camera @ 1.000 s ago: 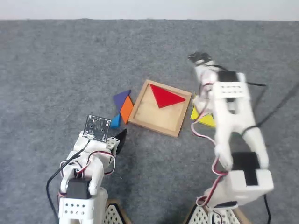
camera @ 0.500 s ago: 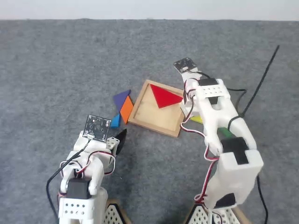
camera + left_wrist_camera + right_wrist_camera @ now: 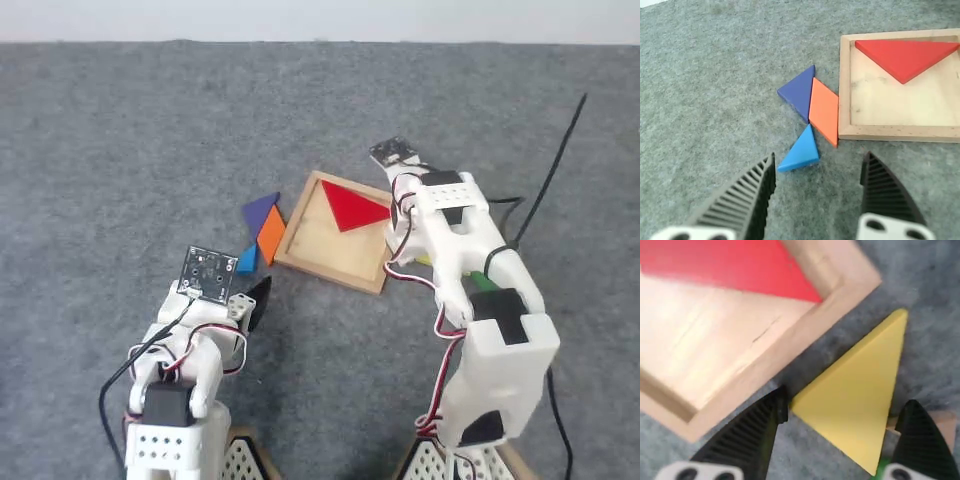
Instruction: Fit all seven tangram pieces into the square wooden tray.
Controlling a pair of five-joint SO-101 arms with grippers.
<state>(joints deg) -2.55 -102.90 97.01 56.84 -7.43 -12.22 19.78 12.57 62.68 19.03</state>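
Note:
The square wooden tray [image 3: 312, 257] lies mid-table with a red triangle [image 3: 353, 207] in its far corner. Just off its left edge lie a purple triangle [image 3: 262, 210], an orange parallelogram [image 3: 271, 234] and a small blue triangle [image 3: 247, 260]. My left gripper [image 3: 819, 159] hangs open over the carpet just short of the blue triangle [image 3: 800, 152]. My right arm [image 3: 445, 215] hangs over the tray's right edge. There my right gripper [image 3: 847, 401] is open, a finger on each side of a yellow triangle [image 3: 860, 385] lying flat on the carpet beside the tray rim [image 3: 805, 340].
A green piece [image 3: 485, 282] peeks out from under the right arm, and its edge [image 3: 882, 468] lies next to the yellow triangle. A tan piece [image 3: 941, 423] lies beside the right finger. Grey carpet covers the table, with free room at the far side and left.
My right arm has come down at the tray's right edge, now covering the yellow triangle in the high view. The left arm has not moved.

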